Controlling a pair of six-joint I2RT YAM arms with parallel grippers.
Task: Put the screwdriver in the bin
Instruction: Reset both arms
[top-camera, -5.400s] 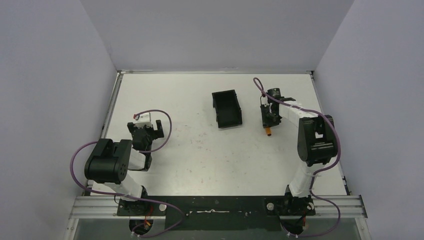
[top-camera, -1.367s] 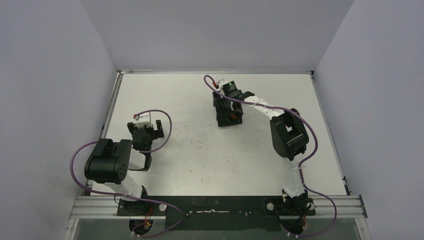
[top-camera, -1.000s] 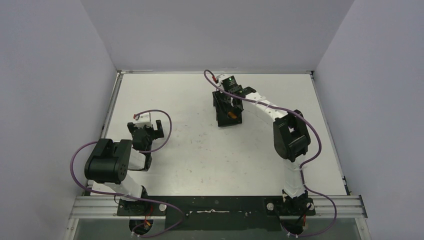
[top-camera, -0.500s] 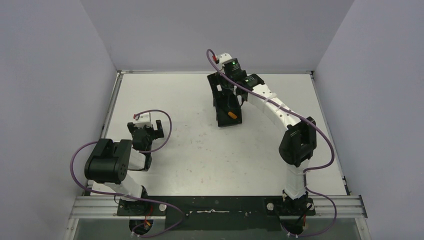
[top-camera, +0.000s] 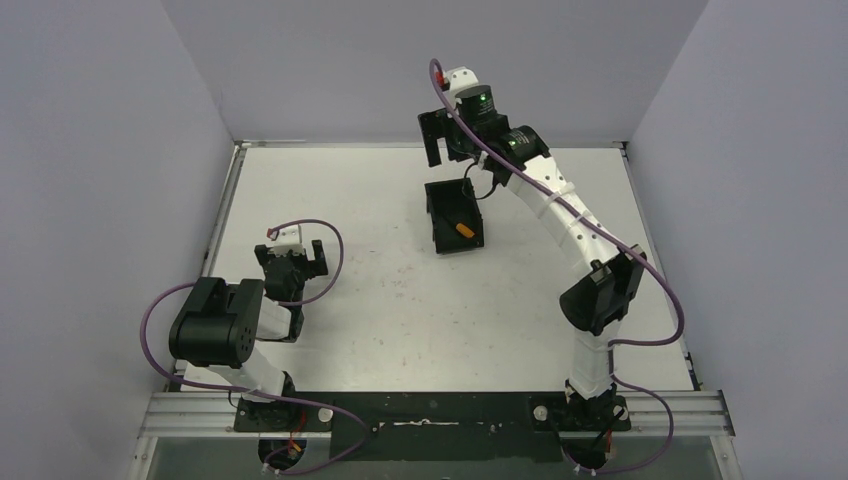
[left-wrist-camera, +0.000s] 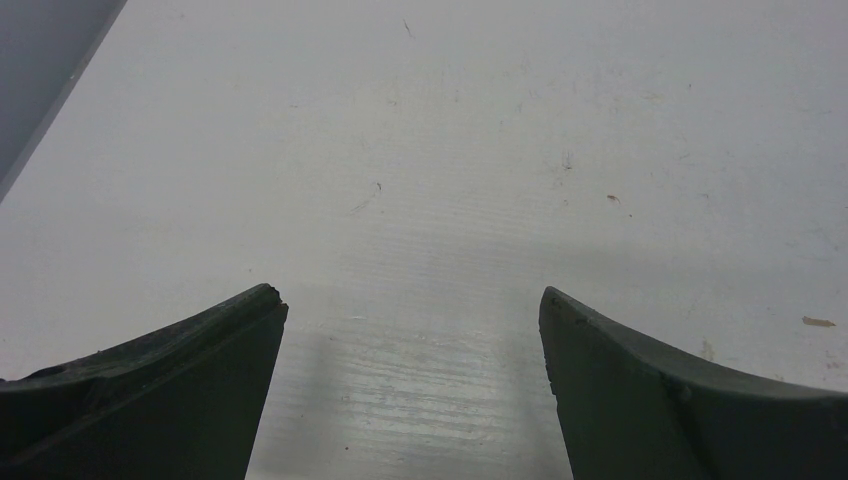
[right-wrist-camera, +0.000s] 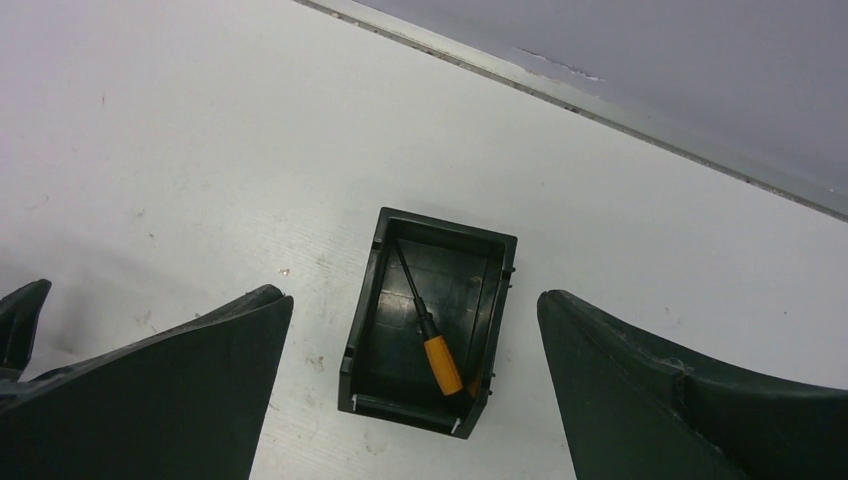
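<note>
While screwdriver (right-wrist-camera: 440, 360) lies in bin (right-wrist-camera: 361, 305) | right end effector (right-wrist-camera: 412, 296), left end effector (left-wrist-camera: 410, 300) spread, empty

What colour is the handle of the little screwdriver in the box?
Orange. The screwdriver handle shows best in the right wrist view, lying inside the black bin.

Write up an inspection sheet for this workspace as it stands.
Surface: white table, faintly scuffed and stained.
Job's things: screwdriver lies inside the bin, orange handle toward one end wall.
Clutter: nothing seen.
Grippers: right gripper open, empty, high above the bin; left gripper open, empty, low over the table.
Cables: purple cables loop loosely on each side.
Surroundings: plain grey walls on three sides; metal rail along the near edge.
</note>
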